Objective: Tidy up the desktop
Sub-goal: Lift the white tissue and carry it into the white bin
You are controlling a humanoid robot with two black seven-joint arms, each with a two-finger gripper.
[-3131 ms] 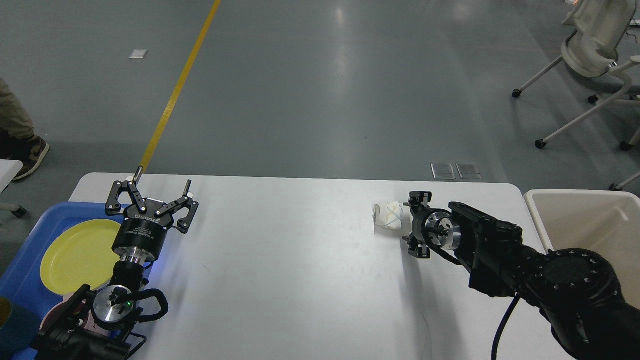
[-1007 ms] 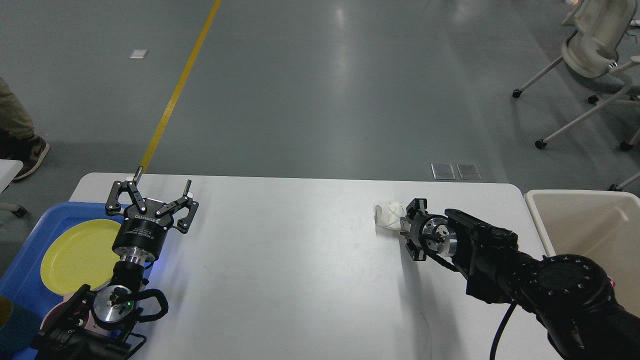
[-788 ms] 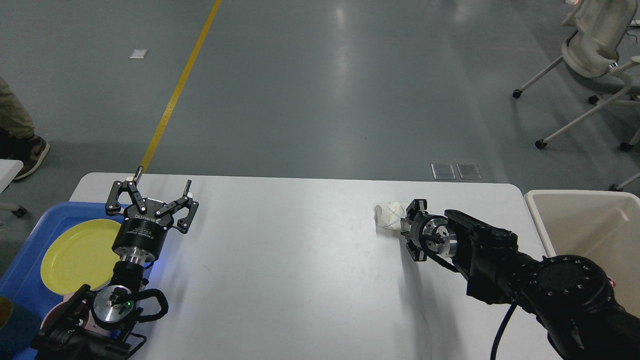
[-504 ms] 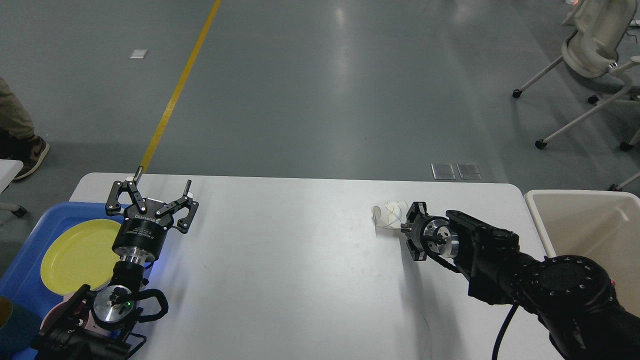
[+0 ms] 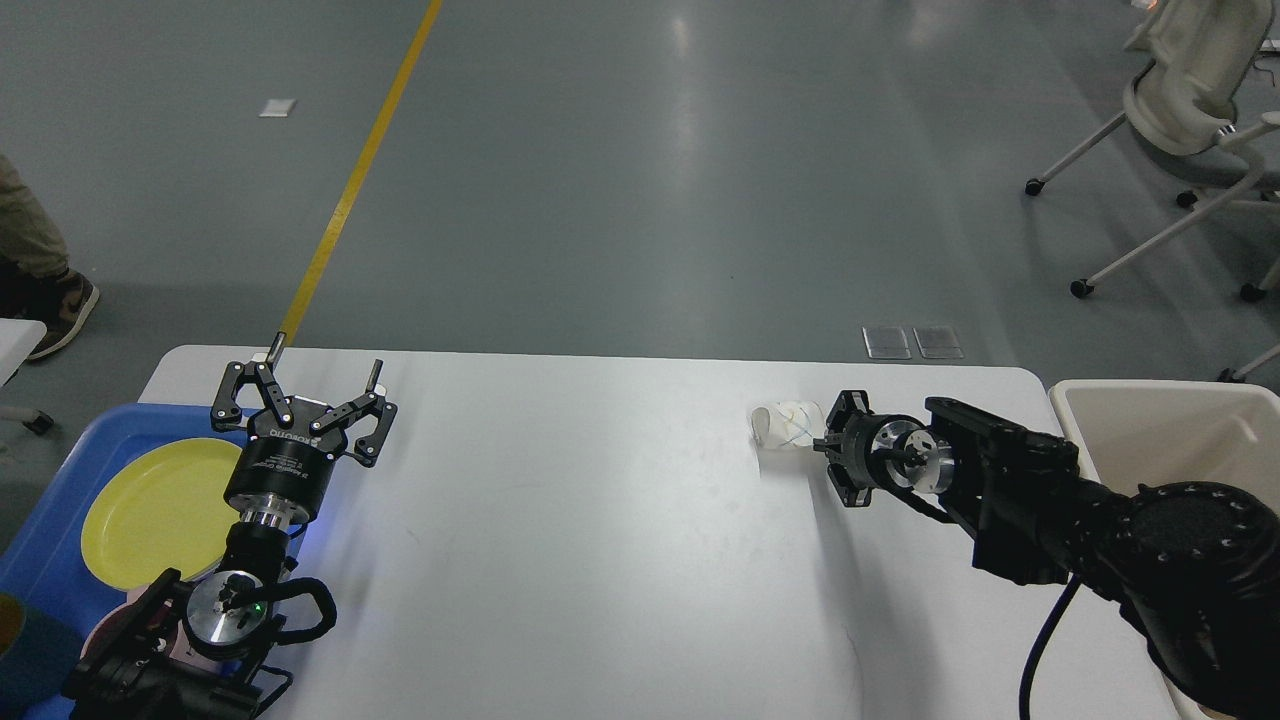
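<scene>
The desktop [image 5: 600, 540] is a wide white tabletop with rounded corners. A clear plastic cup [image 5: 788, 424] with faint coloured lines hangs just above its far right part, casting a shadow beneath. My right gripper [image 5: 832, 441] reaches in from the right, seen from behind, and holds the cup at its right side. Over the table's far left corner, beside the blue tray, my left gripper [image 5: 308, 378] points away from me, its fingers spread wide and nothing between them.
A blue tray [image 5: 40, 545] at the left edge holds a yellow plate [image 5: 160, 510]. A beige bin [image 5: 1170, 440] stands off the table's right end. Office chairs [image 5: 1190, 110] are on the floor at the far right, and a person's shoe [image 5: 65, 310] at the far left.
My right gripper closed in on the plastic cup and is at about the same height and place as before. The left arm has not moved.
</scene>
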